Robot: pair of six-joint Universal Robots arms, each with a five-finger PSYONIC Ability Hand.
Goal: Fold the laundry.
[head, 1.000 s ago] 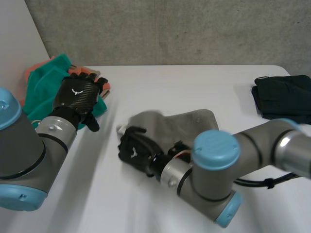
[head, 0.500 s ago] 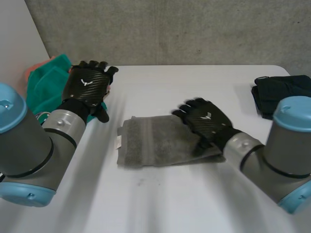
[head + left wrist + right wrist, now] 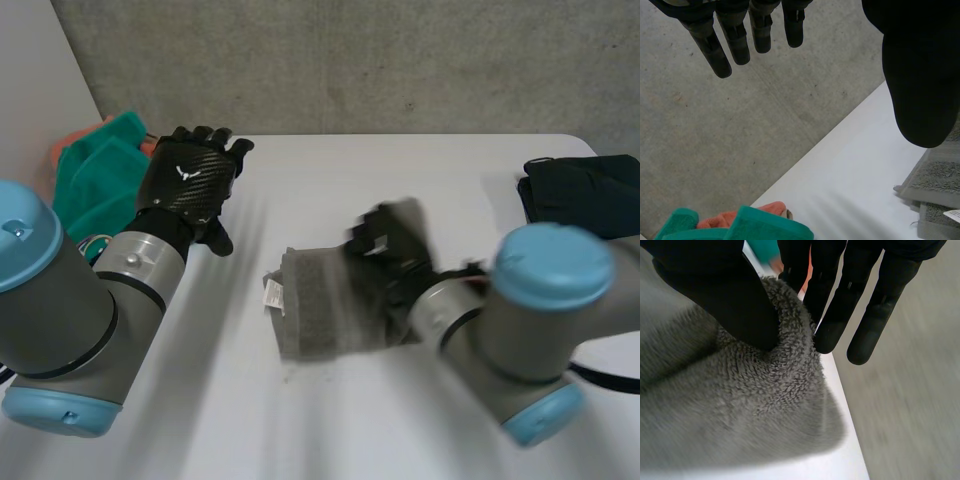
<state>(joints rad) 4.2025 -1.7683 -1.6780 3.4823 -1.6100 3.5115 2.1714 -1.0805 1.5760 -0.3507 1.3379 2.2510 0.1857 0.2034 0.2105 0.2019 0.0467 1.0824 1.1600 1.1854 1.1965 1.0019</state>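
Observation:
A grey towel [image 3: 318, 312] lies half-folded in the middle of the white table [image 3: 400, 165], a white label at its left edge. My right hand [image 3: 388, 250] is at the towel's right side; in the right wrist view its thumb [image 3: 725, 295] pinches a raised fold of the towel [image 3: 740, 415] against the fingers. My left hand [image 3: 190, 180] hovers over the table's left part, apart from the towel, fingers [image 3: 735, 40] straight and empty. Beyond its thumb a corner of the towel [image 3: 940, 182] shows.
A pile of teal and orange cloths [image 3: 95, 170] sits at the table's back left corner, seen also as teal cloth [image 3: 740, 227] in the left wrist view. A dark folded garment [image 3: 585, 195] lies at the right edge. A concrete wall stands behind.
My right hand has closed on the towel's right side and carried it leftward, so the flat towel is now bunched narrower. The left hand rose slightly.

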